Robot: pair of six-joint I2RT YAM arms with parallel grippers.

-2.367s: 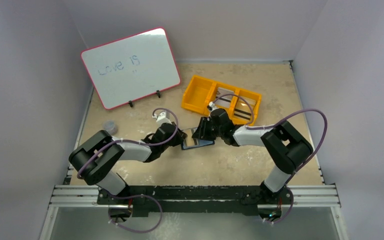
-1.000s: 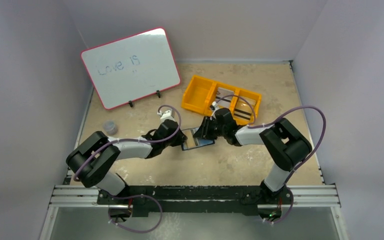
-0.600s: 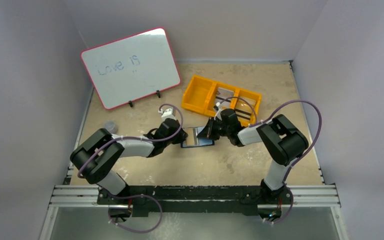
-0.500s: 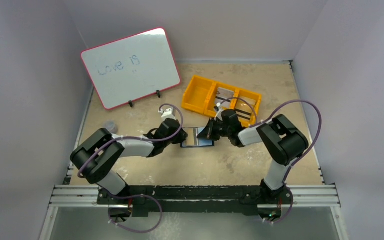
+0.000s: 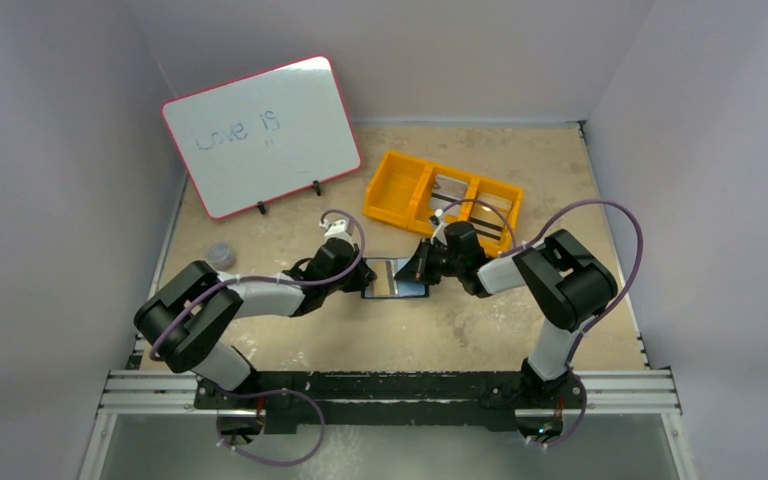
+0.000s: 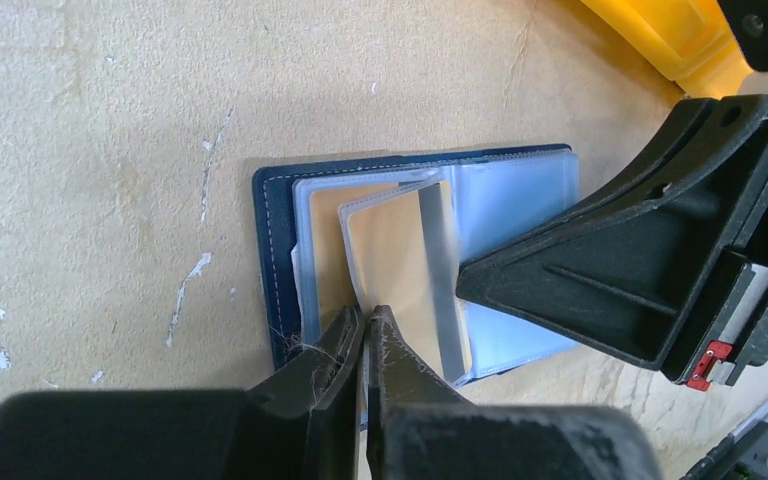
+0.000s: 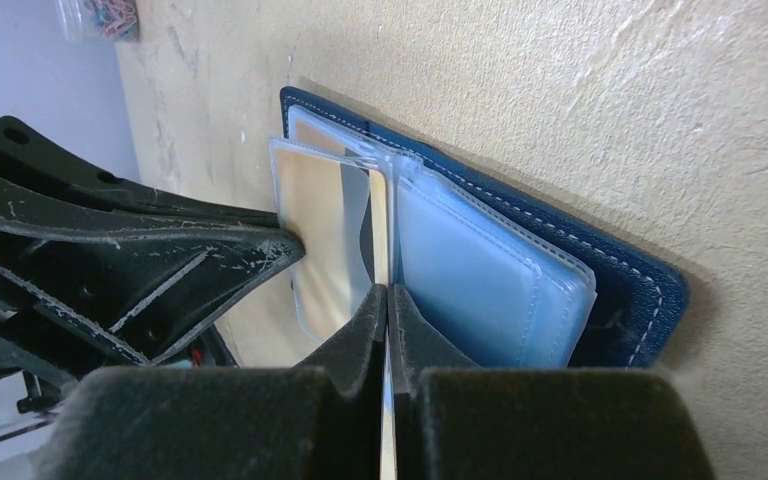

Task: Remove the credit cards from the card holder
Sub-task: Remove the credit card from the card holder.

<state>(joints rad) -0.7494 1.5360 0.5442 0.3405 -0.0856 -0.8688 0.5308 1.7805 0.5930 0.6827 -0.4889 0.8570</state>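
The dark navy card holder [image 5: 396, 279] lies open on the table between both arms, its pale see-through pockets [image 7: 480, 280] facing up. One whitish credit card [image 6: 400, 262] with a grey stripe stands tilted up out of a pocket. My right gripper [image 7: 387, 298] is shut on that card's striped edge, which shows as a thin pale line between the fingers. My left gripper [image 6: 364, 322] is shut on the holder's near pocket edge, right by the card's corner. In the top view the left gripper [image 5: 360, 272] and the right gripper [image 5: 421, 266] sit at opposite sides of the holder.
An orange three-compartment tray [image 5: 384, 196] stands just behind the holder, with flat cards [image 5: 451, 185] lying in two compartments. A pink-framed whiteboard [image 5: 260, 135] leans at the back left. A small jar [image 5: 221, 254] sits near the left wall.
My right gripper has closed on the card's striped edge and shifted slightly to the right. The left gripper stays clamped in about the same place.
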